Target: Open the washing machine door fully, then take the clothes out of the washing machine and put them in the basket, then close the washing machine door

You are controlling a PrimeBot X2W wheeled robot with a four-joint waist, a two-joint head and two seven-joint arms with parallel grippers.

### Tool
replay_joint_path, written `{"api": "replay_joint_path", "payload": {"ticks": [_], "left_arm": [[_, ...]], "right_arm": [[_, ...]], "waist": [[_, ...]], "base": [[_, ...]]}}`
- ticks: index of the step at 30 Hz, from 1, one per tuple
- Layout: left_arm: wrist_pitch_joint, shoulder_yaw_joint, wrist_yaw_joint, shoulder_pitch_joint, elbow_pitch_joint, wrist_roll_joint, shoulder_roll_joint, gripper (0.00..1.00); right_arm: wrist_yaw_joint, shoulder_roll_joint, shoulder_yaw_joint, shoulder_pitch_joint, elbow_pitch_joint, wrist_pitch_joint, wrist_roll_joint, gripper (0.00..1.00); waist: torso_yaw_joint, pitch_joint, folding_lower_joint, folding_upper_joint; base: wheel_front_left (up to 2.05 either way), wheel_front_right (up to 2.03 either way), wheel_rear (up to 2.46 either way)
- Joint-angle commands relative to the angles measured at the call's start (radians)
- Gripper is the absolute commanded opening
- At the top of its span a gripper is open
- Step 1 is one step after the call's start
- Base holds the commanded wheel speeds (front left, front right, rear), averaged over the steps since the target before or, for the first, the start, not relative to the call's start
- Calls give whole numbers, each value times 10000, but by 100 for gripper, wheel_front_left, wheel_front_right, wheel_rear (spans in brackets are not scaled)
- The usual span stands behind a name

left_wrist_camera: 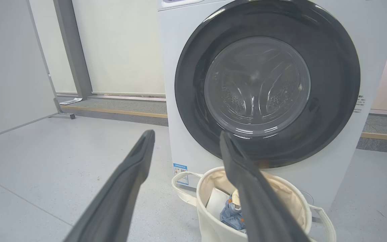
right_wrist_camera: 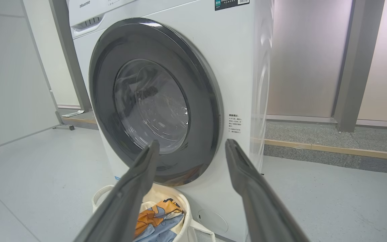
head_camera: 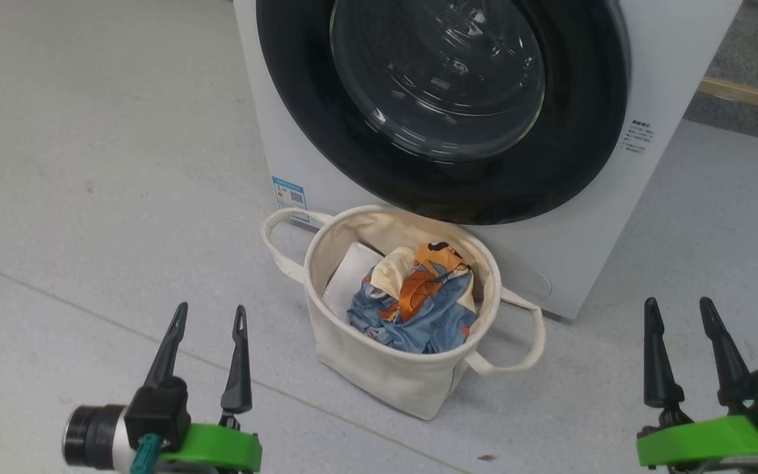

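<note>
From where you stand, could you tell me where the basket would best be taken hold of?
Probably the basket by its right loop handle, coming from the right with the right gripper: that loop stands clear of the soft wall.

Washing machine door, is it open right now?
No, the door lies flush against the front of the washing machine, with no gap along its black rim.

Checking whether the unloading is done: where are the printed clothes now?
In the head view's centre, the clothes lie inside the basket, beside a white sheet; the basket stands just in front of the closed washing machine door.
</note>
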Motion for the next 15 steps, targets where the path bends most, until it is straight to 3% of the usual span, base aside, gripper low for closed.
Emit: {"api": "replay_joint_path", "payload": {"ticks": [1,14,15], "left_arm": [[-118,372,-17,-375,-291,16,16,100],[-118,399,-158,-310,-167,-13,22,100],[1,59,-186,3,136,0,6,0]], "right_arm": [[0,-79,215,-366,-330,-48,29,100],[0,-79,347,-355,-278,-48,84,100],[0,0,96,0,17,0,16,0]], "waist": [[0,-32,0,0],[-60,-192,0,0],[-60,-193,0,0]], "base": [[0,0,0],[0,0,0],[0,0,0]]}}
